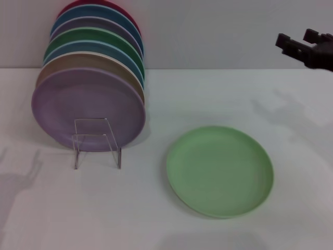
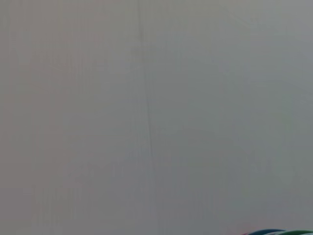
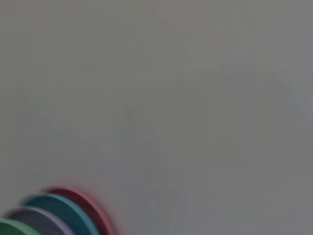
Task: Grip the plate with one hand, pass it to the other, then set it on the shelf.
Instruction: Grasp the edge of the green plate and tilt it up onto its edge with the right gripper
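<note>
Nothing of the task looked done yet. The plate lay flat on the white table, at about four o'clock from the shelf, apart from it and touched by neither arm. The shelf already carried a leaning stack of plates, lavender foremost. The right gripper hung at the two o'clock edge of the head view, well apart from the plate, its fingers seemingly spread, holding nothing. The left gripper was out of view. Gripping, handover and shelving all remained.
</note>
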Controlling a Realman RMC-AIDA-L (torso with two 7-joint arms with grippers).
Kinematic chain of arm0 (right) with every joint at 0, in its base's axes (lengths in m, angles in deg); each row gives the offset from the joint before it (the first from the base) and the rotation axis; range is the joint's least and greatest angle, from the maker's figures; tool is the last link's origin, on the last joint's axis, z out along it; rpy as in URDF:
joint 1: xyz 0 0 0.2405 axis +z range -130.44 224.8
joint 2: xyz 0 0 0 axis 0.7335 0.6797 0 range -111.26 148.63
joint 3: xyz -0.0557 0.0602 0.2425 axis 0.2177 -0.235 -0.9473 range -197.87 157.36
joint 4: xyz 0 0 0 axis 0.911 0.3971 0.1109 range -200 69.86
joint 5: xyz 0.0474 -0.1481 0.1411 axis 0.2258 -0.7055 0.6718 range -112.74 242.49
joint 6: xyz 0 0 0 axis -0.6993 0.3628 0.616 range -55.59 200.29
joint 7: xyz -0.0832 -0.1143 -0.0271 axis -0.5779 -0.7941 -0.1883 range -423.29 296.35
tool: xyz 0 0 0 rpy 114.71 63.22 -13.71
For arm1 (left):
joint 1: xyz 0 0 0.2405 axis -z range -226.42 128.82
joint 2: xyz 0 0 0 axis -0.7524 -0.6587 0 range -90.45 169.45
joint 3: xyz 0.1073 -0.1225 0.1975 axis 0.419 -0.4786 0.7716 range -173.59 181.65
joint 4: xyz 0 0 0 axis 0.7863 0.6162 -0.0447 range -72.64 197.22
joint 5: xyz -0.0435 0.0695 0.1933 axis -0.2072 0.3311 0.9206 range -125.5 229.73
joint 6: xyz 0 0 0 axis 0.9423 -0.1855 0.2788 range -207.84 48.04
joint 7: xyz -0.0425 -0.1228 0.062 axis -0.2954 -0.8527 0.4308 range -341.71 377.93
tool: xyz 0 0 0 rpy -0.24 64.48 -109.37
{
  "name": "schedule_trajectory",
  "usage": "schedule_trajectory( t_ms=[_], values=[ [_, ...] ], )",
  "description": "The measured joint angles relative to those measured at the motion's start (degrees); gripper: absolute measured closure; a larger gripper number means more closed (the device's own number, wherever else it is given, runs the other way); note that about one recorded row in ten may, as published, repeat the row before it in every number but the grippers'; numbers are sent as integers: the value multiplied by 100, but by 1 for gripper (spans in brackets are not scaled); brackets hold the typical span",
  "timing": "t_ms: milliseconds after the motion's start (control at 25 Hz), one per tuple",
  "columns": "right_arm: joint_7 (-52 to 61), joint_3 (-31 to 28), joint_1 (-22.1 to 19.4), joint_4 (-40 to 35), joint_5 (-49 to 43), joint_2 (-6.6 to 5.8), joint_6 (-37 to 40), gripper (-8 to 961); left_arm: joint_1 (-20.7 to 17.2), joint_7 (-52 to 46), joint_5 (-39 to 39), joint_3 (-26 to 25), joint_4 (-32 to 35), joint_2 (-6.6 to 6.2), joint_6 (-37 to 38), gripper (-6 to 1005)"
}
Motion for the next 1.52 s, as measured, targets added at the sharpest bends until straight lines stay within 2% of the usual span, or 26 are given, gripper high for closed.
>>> schedule_trajectory(
  t_ms=[40, 80, 120, 160, 240, 280, 320, 480, 720, 880, 1160, 1520],
  values=[
    [852, -8, 160, 177, -790, -11, 20, 149, 6, 0, -1, -6, 10, -1, -2, 218],
    [2120, -22, 467, 342, -2057, -8, -230, 150, 23, 1, 0, -12, 25, -1, -4, 218],
    [2120, -22, 467, 342, -2057, -8, -230, 150, 23, 1, 0, -12, 25, -1, -4, 218],
    [2579, -30, 619, 338, -2519, -5, -523, 150, 29, 1, 0, -15, 23, -1, -3, 218],
    [3302, -31, 893, 280, -3257, -2, -1152, 150, 31, 2, 0, -22, 7, -3, -3, 218],
    [3787, -32, 1145, 219, -3769, -11, -1789, 150, 31, 2, -4, -26, 7, -5, -4, 218],
    [3787, -32, 1145, 219, -3769, -11, -1789, 150, 36, 4, -17, -31, 9, -9, -4, 218],
    [4626, 25, 1552, 323, -5066, 2, -2924, 150, 94, 66, -65, -36, 60, -16, -66, 217],
    [4920, 165, 1718, 319, -5580, 3, -3447, 153, 112, 82, -94, -38, 72, -18, -227, 217],
    [4953, 275, 1915, -62, -5727, 6, -3598, 170, 121, 82, -98, -38, 73, -29, -276, 218],
    [4960, 334, 2137, -611, -5833, 17, -3564, 199, 151, 82, -102, -38, 79, -38, -296, 218],
    [4960, 366, 2226, -948, -5872, 13, -3426, 237, 178, 274, -113, -38, 81, -46, -340, 218]
  ],
)
